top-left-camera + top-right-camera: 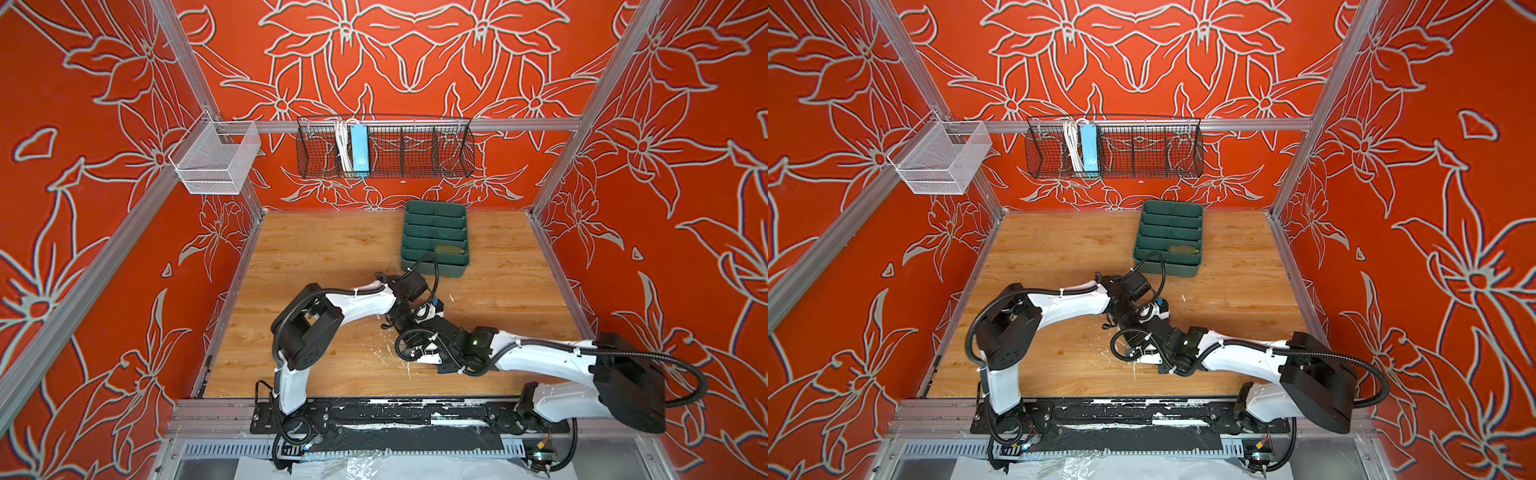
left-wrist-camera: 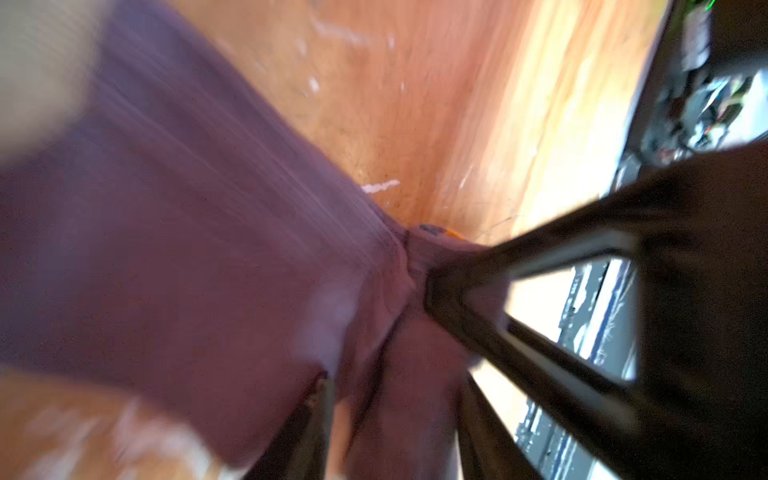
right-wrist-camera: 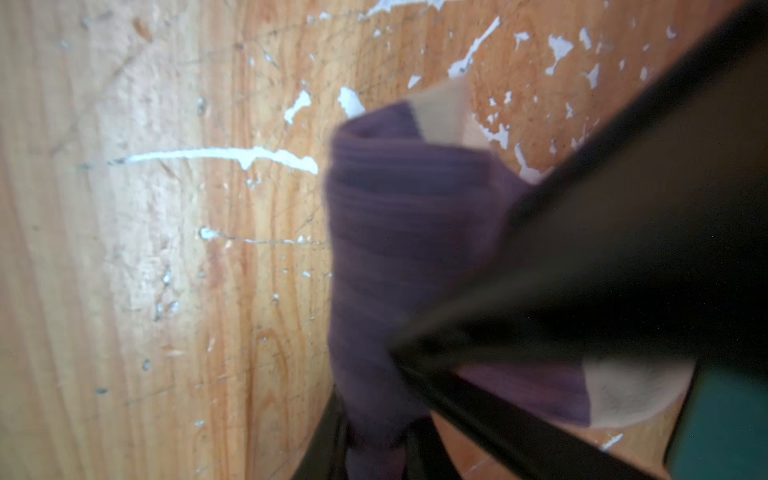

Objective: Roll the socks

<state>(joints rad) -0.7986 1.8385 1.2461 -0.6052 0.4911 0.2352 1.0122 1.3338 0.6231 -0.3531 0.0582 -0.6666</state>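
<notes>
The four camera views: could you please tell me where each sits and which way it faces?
Top views: high at the front, facing down and back over the table and green tray; left arm and right arm show in both.
Left wrist: on the left arm, facing along its own fingers at the purple sock; the right gripper pinches it.
Right wrist: on the right arm, facing down past its own fingers; the other gripper's black finger crosses.
Shared: both wrist views show the sock and the table.

Lab cell: aluminium frame [image 1: 519, 124], patterned walls [image 1: 415, 62]
</notes>
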